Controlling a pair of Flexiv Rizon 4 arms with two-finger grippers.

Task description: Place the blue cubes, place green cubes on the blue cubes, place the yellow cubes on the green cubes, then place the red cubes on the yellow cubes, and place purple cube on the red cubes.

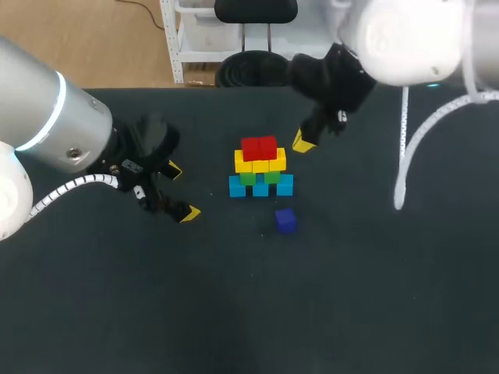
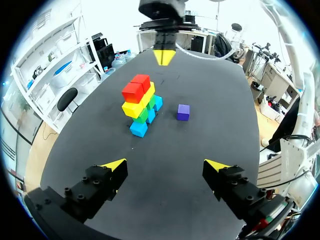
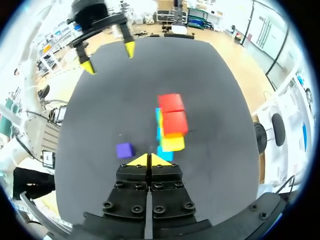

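Black, matte bench (image 1: pixel 351 296) fills the head view, its surface bare but for one small group of cubes near the middle. Three blue cubes (image 1: pixel 260 188) sit in a row on the bench. Two green cubes (image 1: pixel 272 177) rest on them, a row of yellow cubes (image 1: pixel 260 164) lies on the green, and two red cubes (image 1: pixel 259 147) sit side by side on top. The purple cube (image 1: pixel 285 220) lies alone on the bench, just beside the stack (image 2: pixel 140 102) on the side toward the near edge, not touching it.

My left arm (image 1: pixel 47 125) comes in over the left edge. The left gripper (image 1: pixel 181 192) is well apart from the cubes, its fingers spread wide with nothing between them. In the left wrist view the stack and the purple cube lie well ahead of it.

My right arm (image 1: pixel 405 39) comes in from the far right corner. The right gripper (image 1: pixel 302 141) hangs close to the red cubes on their far right side. Its yellow tips are pressed together and hold nothing. In the right wrist view the stack lies just ahead of those tips.
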